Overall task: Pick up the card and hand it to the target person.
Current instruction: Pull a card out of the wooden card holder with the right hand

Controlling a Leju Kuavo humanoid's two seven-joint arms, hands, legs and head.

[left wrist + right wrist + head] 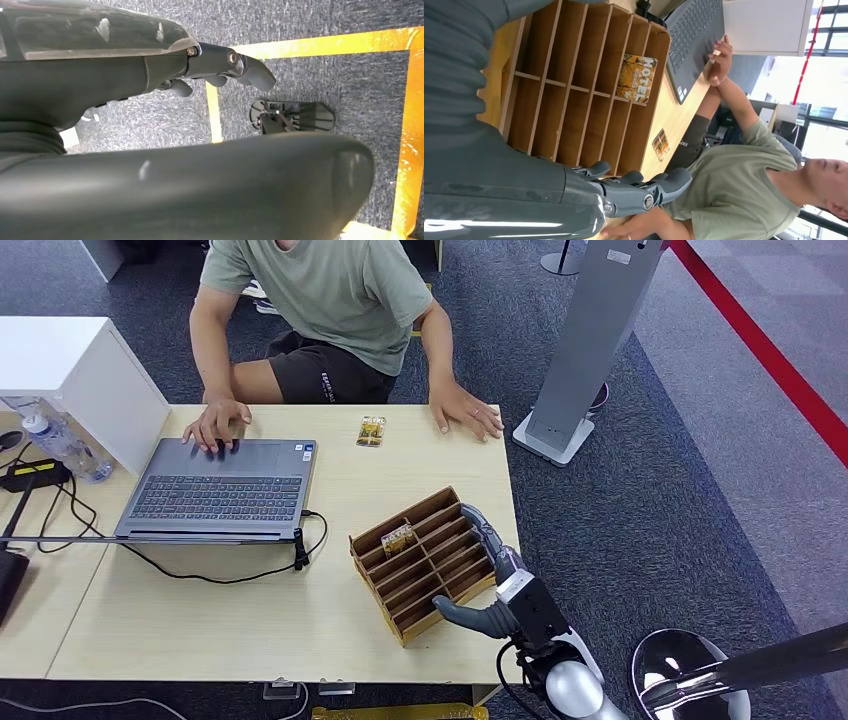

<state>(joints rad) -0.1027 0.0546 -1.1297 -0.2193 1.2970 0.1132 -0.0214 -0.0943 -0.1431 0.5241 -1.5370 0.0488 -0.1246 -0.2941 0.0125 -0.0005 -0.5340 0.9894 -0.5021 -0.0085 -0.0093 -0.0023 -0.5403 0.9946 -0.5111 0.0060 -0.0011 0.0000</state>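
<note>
With the right hand (487,575) hovering spread and empty over the wooden slotted rack (425,562), its fingers are risking snagging dividers before reaching the hotel card (398,536) standing in a far slot.

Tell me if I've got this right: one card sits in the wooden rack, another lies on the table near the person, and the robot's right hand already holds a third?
Not quite: the right hand holds nothing, its fingers just resting over the wooden rack, as the right wrist view shows. The rack card and table card are as you say.
</note>
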